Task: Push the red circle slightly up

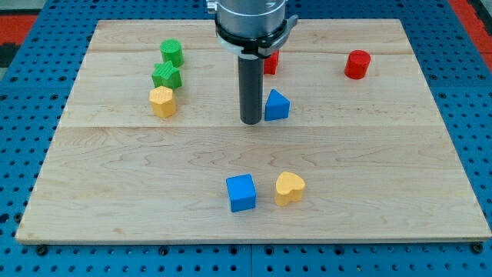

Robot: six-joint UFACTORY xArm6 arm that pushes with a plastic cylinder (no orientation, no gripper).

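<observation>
The red circle (357, 65), a short red cylinder, stands near the view's top right on the wooden board (115, 169). My tip (250, 121) rests on the board near the middle, far to the left of the red circle and lower in the view. The tip sits just left of a blue triangle (277, 105), close to it or touching it. A second red block (270, 62) is partly hidden behind the rod, so its shape cannot be made out.
A green cylinder (172, 52), a green star-like block (166, 75) and a yellow hexagon-like block (162, 101) stand in a column at the left. A blue cube (241, 192) and a yellow heart (289, 188) sit near the bottom middle.
</observation>
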